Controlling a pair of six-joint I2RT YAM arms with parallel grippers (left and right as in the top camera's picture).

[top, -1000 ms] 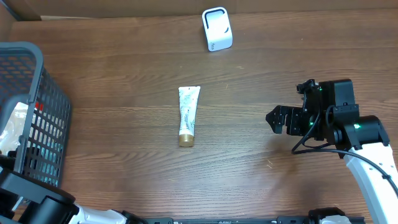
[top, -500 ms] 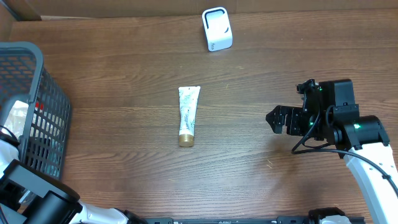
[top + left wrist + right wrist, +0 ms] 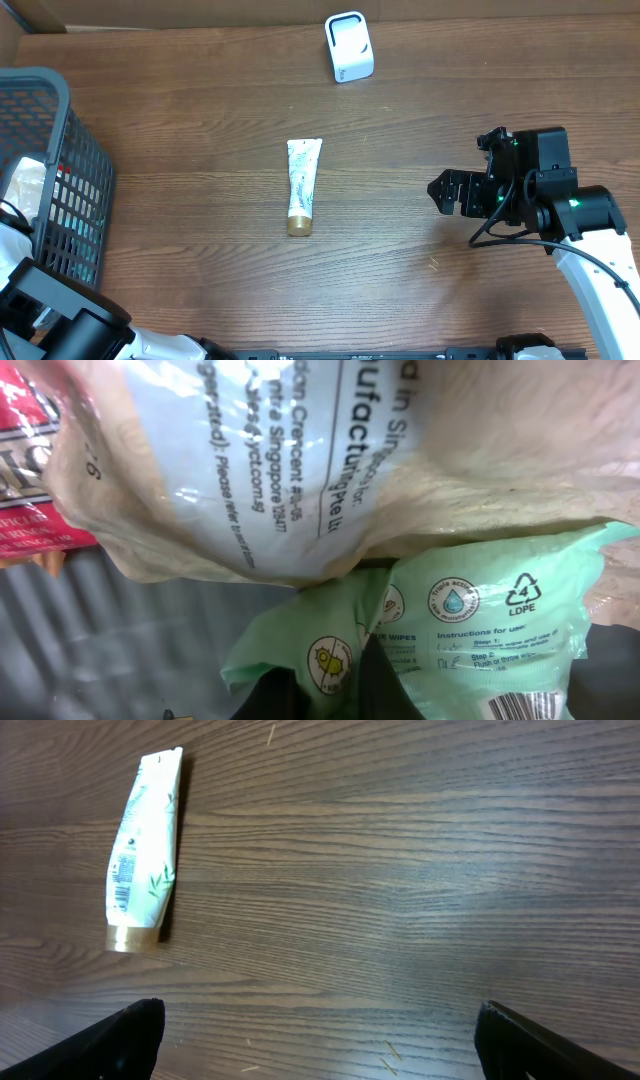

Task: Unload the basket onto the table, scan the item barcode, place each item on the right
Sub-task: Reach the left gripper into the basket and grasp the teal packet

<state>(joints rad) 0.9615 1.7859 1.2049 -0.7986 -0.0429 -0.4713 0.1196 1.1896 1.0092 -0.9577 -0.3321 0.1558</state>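
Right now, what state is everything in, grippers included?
Tube: lying flat on the table, cap on.
Scanner: upright, at the far edge.
Basket: upright, packets inside.
Green packet: in the basket, next to a white packet.
Left gripper: shut, at the green packet.
Right gripper: open, empty.

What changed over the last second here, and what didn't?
The left gripper, down in the basket, closed its jaws at the green wipes packet; whether it has a grip cannot be told. The left arm shifted slightly, and the white bag in the basket nudged with it. The tube, the scanner and the open right gripper stayed put.
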